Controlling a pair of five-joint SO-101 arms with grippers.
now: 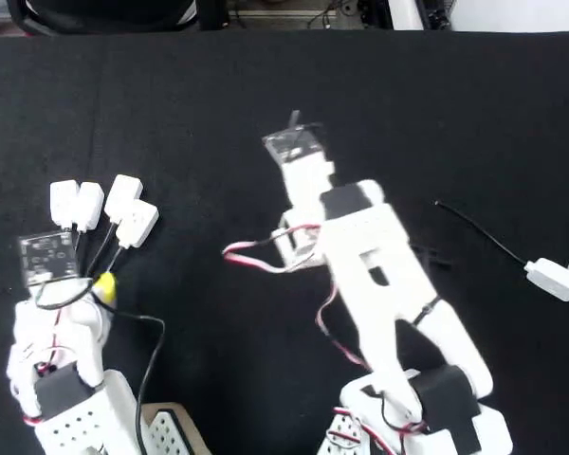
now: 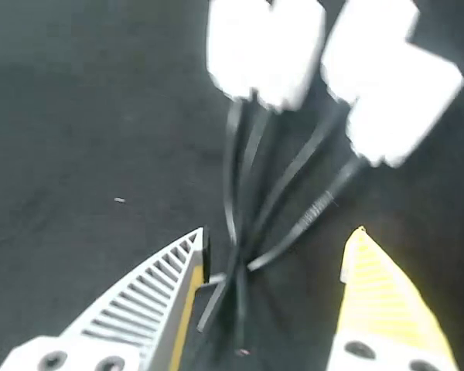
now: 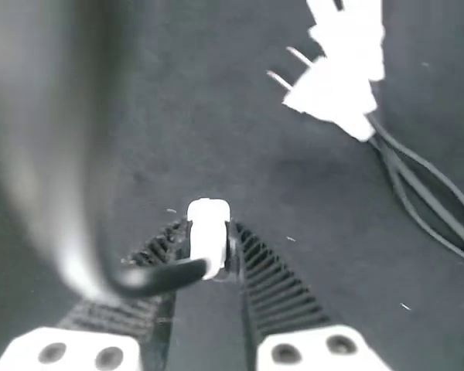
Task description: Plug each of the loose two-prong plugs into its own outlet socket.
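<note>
Several white plug bodies (image 1: pixel 102 210) lie bunched at the table's left, their black cables (image 2: pixel 251 193) running back between the fingers of my left gripper (image 2: pixel 282 239), which is open around the cables just behind the bunch. From the right wrist view another plug near my right gripper shows two metal prongs. My right gripper (image 3: pixel 209 228) is shut on a small white plug piece (image 3: pixel 209 232) with a black cable coming off it; in the high view this gripper (image 1: pixel 294 142) sits at mid table. Another white plug (image 1: pixel 552 276) lies at the far right with its black cable (image 1: pixel 474 230).
The table is covered in black cloth (image 1: pixel 171 104). The right arm's white body (image 1: pixel 389 284) crosses the middle of the table toward the front. Red and white wires (image 1: pixel 256 258) hang by its wrist. A perforated white base (image 1: pixel 166 431) stands at the front left.
</note>
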